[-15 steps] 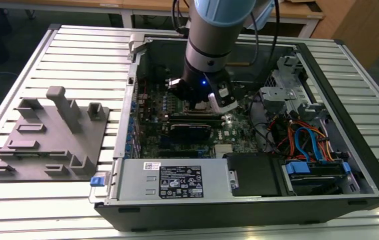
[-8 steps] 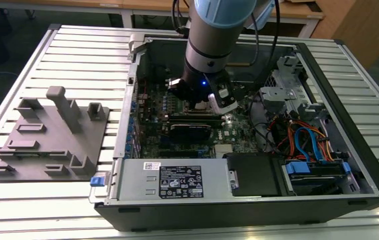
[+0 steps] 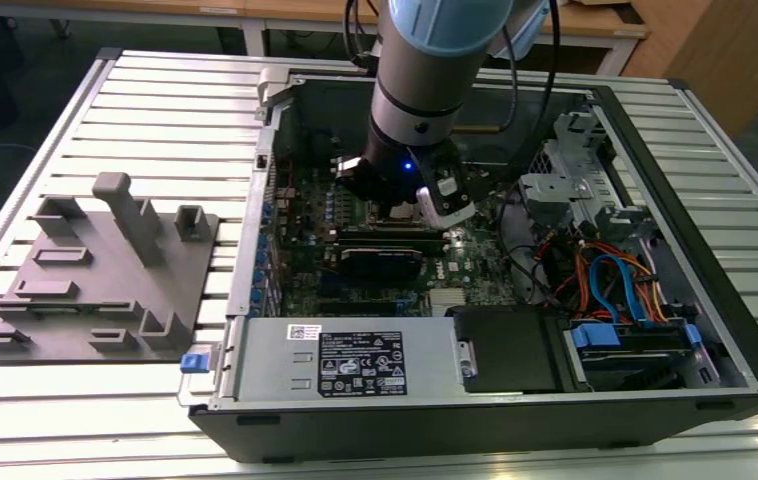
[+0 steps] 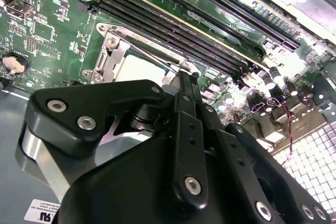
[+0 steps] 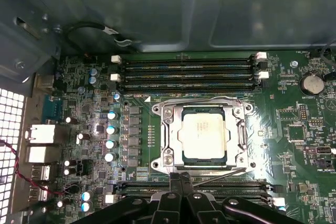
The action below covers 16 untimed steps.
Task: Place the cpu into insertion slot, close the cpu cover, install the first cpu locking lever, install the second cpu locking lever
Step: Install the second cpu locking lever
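In the first wrist view the cpu [image 5: 203,132], a silver-grey square chip, lies flat in the socket on the green motherboard. The silver cpu cover [image 5: 169,129] is folded down around it; the insertion slot is hidden beneath them. One thin wire locking lever [image 5: 199,98] runs along the socket's edge by the upper memory slots. A second wire lever [image 5: 220,179] slants beside the opposite edge, just off my fingertips. My gripper [image 5: 181,182] is shut with nothing between its fingers, right at that socket edge. The second wrist view shows its black fingers [image 4: 185,85] together beside the cpu [image 4: 139,69]. In the exterior view the gripper [image 3: 439,215] is low inside the open computer case.
Long black memory slots [image 5: 189,69] flank the socket. A grey power supply box [image 3: 339,365] sits at the case's near side, with drive bays and coloured cables [image 3: 606,285] to the exterior view's right. A grey fixture plate [image 3: 99,270] lies on the slatted table at the left.
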{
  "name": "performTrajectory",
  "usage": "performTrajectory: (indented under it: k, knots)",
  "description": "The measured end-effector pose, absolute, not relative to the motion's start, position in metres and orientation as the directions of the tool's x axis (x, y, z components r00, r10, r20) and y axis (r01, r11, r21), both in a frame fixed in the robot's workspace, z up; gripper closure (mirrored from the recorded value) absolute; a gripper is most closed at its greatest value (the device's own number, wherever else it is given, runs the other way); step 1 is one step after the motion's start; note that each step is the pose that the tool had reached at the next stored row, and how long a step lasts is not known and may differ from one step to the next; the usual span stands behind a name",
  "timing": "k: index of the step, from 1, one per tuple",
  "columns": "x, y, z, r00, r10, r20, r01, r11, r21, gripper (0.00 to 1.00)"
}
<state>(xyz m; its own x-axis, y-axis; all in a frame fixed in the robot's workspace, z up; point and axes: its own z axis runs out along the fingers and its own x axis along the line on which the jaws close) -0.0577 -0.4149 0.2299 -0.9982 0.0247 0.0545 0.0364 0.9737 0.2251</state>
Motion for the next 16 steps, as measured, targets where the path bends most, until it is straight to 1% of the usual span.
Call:
performTrajectory:
  k: [6, 16]
  knots:
    - [-0.058, -0.416, 0.229, -0.998, 0.023, 0.056, 0.037, 0.967, 0.250, 0.89]
    - [-0.062, -0.426, 0.225, -0.998, 0.023, 0.058, 0.037, 0.964, 0.262, 0.89]
